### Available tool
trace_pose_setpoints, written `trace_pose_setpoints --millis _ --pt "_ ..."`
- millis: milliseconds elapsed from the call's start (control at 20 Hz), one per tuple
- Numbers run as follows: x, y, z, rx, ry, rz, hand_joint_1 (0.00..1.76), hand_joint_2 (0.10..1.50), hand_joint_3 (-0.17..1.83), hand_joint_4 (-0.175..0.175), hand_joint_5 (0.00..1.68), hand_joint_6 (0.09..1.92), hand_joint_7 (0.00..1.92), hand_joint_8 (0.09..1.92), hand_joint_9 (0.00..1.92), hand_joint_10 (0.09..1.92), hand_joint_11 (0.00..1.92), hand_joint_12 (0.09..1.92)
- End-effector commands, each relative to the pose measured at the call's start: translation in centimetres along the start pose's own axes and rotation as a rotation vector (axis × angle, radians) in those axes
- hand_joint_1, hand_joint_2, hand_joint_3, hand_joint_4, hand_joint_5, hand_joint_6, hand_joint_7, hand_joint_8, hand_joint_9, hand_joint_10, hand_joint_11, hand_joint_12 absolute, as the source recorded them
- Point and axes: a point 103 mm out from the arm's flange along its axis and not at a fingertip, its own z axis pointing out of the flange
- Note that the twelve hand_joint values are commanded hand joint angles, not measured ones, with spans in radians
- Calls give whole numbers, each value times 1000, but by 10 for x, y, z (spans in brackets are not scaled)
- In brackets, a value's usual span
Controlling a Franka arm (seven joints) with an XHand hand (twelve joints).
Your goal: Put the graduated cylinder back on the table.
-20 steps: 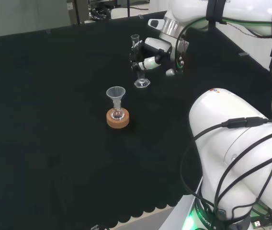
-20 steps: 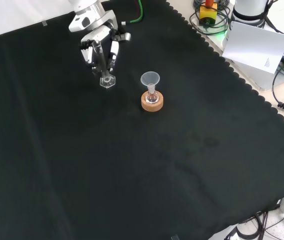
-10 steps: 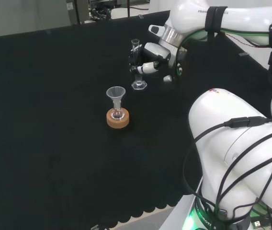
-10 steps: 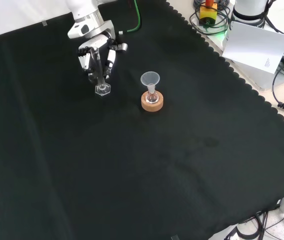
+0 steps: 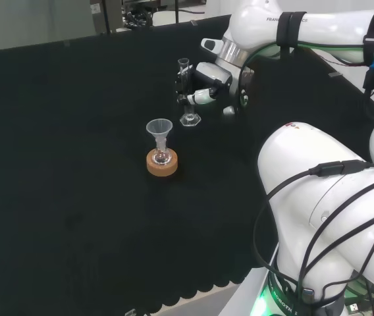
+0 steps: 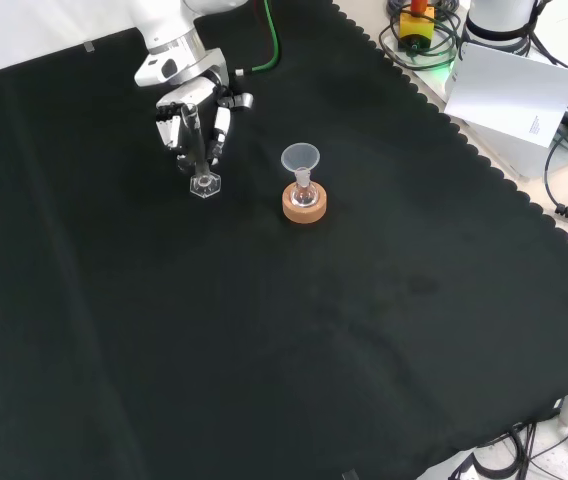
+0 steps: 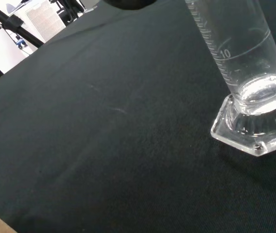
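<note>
The graduated cylinder is held upright in the curled fingers of the robot hand, its base at the surface; release should be made gently once it is seated

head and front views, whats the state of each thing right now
graduated cylinder: upright, foot at or just above the cloth, held by the hand
hand: fingers curled round the cylinder
funnel: upright in the small flask
small flask: seated on its cork ring
</note>
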Motion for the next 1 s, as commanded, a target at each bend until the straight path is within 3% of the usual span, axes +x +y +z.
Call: trace_pose_setpoints --millis 50,300,550,700,850,1000 --pt "0 0 3 -8 7 -3 1097 1167 3 -96 888 1142 1229 314 1451 87 1358 694" --pt "-2 0 3 0 52 0 1087 1174 3 -85 873 1164 1197 321 1428 87 1313 721" --pt "-3 -1 5 43 83 -5 1049 1153 -1 24 905 1114 1048 436 1374 87 1135 894" --pt "-3 -2 6 51 68 -11 1038 1149 0 54 908 1108 990 487 1345 87 1083 938" --pt "-2 -3 4 58 55 -17 1007 1110 -37 -9 889 735 934 502 1304 87 1026 967" --pt "-2 -4 0 71 47 -14 988 1090 -74 -22 882 610 896 505 1267 87 967 995"
